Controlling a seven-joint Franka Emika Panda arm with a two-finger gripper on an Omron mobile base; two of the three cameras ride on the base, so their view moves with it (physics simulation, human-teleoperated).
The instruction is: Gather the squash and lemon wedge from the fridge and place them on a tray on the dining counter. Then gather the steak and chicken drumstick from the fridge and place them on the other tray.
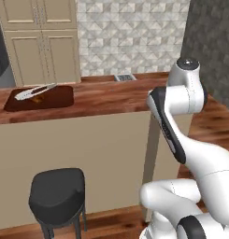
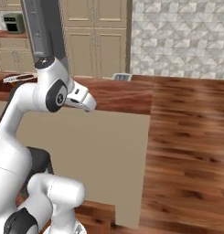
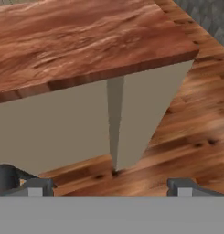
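While gripper (image 3: 109, 187) spread, carrying nothing, arm tucked at end of dining counter (image 1: 106, 98). Brown tray (image 1: 39, 98) on counter, tongs-like tool (image 1: 35, 91) across it. Fridge (image 2: 45, 29) beyond. Likely transit step; next: drive to fridge, fetch item.

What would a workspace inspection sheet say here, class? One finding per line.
Surface: dining counter, reddish-brown wood top on a beige base.
Job's things: dark brown tray on the counter; fridge behind.
Clutter: tongs on the brown tray; small grey item at the counter's far edge.
Grippers: gripper open, empty, facing the counter corner.
Cables: nothing seen.
Surroundings: black stool, beige cabinets, tiled wall, wood floor.
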